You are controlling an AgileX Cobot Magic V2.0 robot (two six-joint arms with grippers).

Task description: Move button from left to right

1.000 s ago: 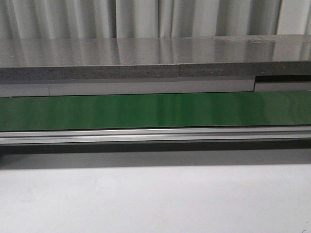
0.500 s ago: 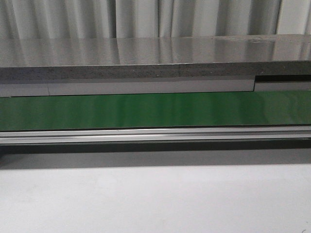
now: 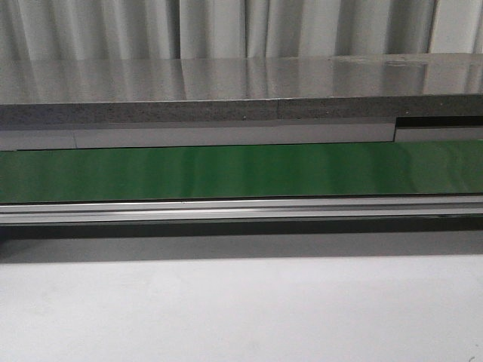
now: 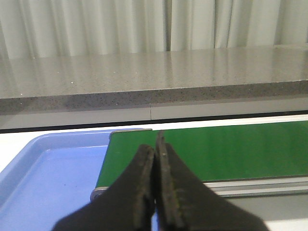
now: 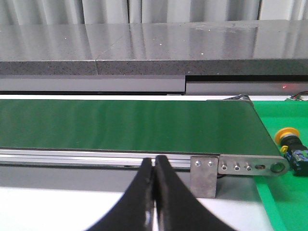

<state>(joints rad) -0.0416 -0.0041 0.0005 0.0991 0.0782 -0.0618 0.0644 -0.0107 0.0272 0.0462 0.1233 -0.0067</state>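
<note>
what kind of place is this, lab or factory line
Probably a mock factory line in a lab: a green conveyor belt on an aluminium frame, a grey speckled stone counter, and a yellow-headed industrial push-button beyond the belt's end.

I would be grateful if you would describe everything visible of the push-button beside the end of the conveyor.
The small push-button with a round yellow-orange head and black boxy body shows only in the right wrist view. It lies tipped on its side on a bright green surface, just past the roller end of the dark green conveyor belt, head towards the belt. A greyish band joins head and body. Nothing grips it; the picture's edge cuts off part of the body.
</note>
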